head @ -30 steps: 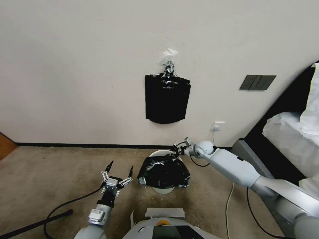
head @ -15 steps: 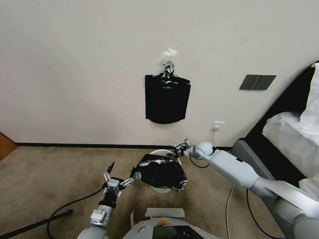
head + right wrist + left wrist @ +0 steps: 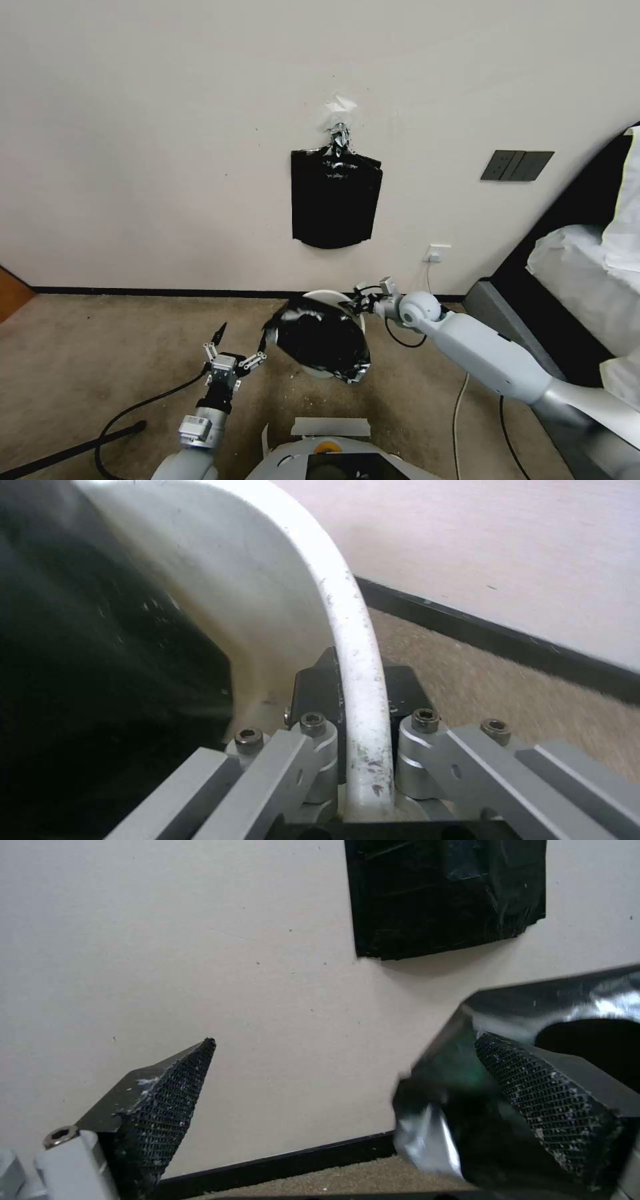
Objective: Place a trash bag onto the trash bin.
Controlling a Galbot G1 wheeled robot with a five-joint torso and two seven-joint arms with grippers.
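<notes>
The small round white plastic trash bin (image 3: 331, 301) is tilted, its rim pinched between the pressed-together fingers of the right pincer (image 3: 352, 305). The crinkled glossy black plastic trash bag (image 3: 319, 337) drapes the bin's near side. The left pincer (image 3: 241, 334), spread wide, has one fingertip (image 3: 533, 1085) just outside the bag's edge; open carpet floor (image 3: 100, 347) lies beside it.

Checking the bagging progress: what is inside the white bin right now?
The black trash bag drapes over the tilted trash bin and fills most of its mouth; bare white wall shows near the right gripper, clamped on the rim. The bottom is covered.
</notes>
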